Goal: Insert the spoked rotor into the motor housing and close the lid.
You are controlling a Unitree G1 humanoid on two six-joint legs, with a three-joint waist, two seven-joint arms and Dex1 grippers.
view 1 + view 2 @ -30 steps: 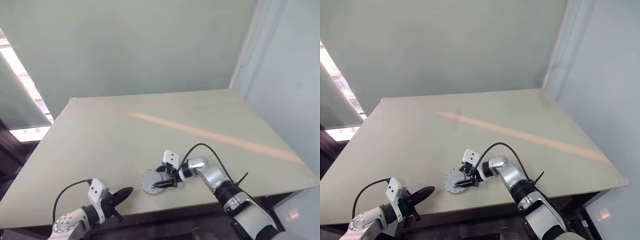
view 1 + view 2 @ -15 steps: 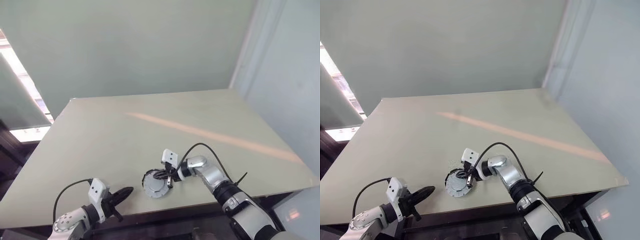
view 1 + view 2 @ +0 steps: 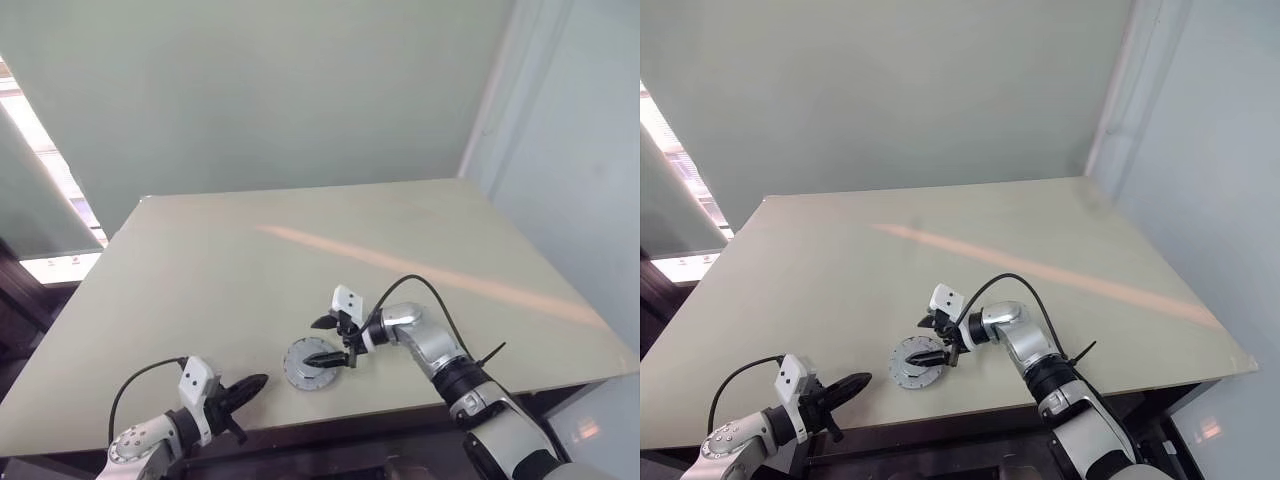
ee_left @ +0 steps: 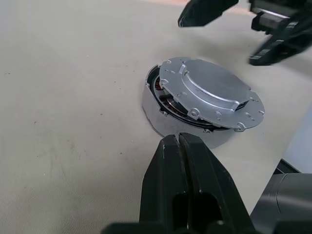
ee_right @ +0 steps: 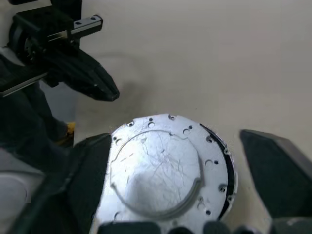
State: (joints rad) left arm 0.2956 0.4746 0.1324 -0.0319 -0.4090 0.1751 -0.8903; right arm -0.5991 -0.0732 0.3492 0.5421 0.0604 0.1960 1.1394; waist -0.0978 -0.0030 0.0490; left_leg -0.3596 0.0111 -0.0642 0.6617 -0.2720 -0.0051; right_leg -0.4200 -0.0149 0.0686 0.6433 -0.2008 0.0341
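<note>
Silver lid (image 4: 210,95) — seated slightly askew on the copper-wound motor housing (image 4: 161,97), near the table's (image 3: 300,250) front edge; right gripper (image 3: 328,340) poised just above it, jaws spread wide and empty; left gripper (image 3: 245,388) at the front edge, jaws pressed together — nothing held.

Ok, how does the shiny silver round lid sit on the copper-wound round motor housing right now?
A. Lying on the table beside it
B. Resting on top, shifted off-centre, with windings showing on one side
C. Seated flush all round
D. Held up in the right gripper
B: in the left wrist view the lid rests askew on the motor housing, leaving copper windings exposed along one edge, and the right gripper stands open, not holding it.
</note>
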